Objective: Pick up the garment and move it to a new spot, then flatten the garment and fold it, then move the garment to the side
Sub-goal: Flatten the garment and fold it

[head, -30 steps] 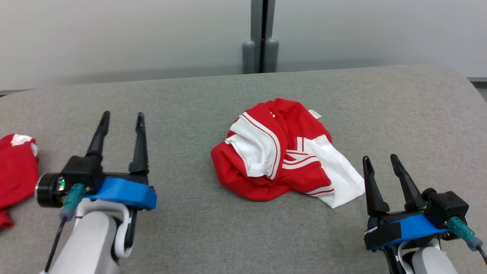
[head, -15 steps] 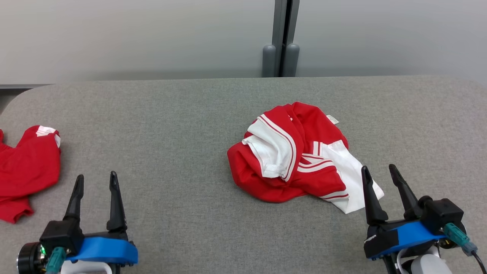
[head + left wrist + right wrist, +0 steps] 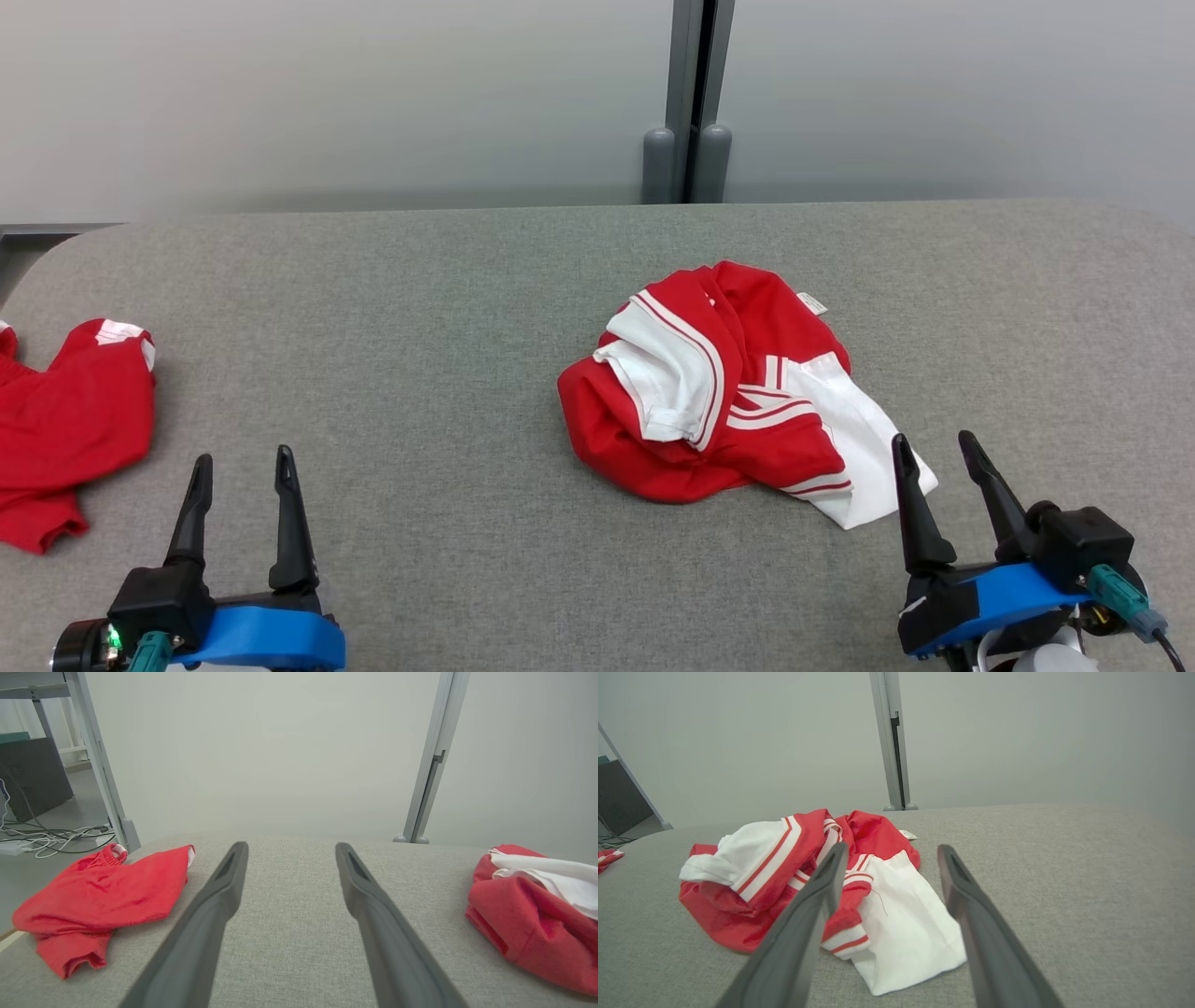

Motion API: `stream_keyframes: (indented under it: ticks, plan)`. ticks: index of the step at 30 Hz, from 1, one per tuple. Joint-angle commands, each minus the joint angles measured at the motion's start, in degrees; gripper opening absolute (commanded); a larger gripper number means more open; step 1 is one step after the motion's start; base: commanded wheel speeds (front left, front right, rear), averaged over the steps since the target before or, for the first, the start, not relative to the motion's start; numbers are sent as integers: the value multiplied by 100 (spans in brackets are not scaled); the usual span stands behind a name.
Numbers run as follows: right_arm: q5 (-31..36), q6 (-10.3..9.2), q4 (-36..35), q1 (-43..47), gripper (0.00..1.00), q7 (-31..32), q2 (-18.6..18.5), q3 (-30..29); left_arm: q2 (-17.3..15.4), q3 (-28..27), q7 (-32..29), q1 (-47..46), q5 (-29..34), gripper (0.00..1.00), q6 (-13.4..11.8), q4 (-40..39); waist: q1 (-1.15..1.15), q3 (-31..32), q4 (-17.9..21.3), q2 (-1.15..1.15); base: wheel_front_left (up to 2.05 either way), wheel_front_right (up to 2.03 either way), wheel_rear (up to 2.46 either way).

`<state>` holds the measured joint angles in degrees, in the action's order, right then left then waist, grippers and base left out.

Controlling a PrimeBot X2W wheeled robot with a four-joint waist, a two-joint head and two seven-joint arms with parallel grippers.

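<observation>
A crumpled red and white garment [image 3: 691, 448] lies in a heap right of centre on the grey padded table [image 3: 420, 308]; a white panel of it spreads toward the front right. My right gripper [image 3: 932, 437] is open just in front of that white panel, its left fingertip at the cloth's edge and nothing between the fingers. In the right wrist view the garment [image 3: 756, 858] lies ahead and left of the right gripper [image 3: 892, 846]. My left gripper [image 3: 243, 455] stands open at the lower left over bare table. The left wrist view has the garment [image 3: 523, 914] off to the right of the left gripper [image 3: 290, 845].
A second red garment [image 3: 75, 420] lies at the table's left edge, also in the left wrist view [image 3: 103, 891]. A grey post [image 3: 689, 103] stands against the pale wall behind the table. Cables [image 3: 51, 837] lie on the floor beyond the left end.
The head camera has shifted, so the whole picture moved. My left gripper has drawn back toward the table's near edge. The garment's heap looks the same.
</observation>
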<state>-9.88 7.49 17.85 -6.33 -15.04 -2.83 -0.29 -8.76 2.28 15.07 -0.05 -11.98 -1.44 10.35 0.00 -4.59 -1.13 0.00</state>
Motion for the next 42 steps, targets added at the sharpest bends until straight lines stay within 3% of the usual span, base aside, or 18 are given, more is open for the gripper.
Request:
stream_keyframes:
  ticks: [1, 18, 42]
  plan:
    - [15, 1, 29, 34, 100, -22, -11, -11, 27, -75, 14, 23, 78, 100, 43, -13, 0, -1, 7, 0, 0, 0, 0]
    - [-6, 1, 86, 13, 100, -22, -11, 1, 262, -459, 15, -45, 364, 100, 333, 63, 0, 8, 54, 0, 0, 0, 0]
    - [-3, 1, 101, 96, 100, -22, -11, 37, 427, -692, 15, 11, 566, 100, 519, 132, 0, 123, 31, 0, 0, 0, 0]
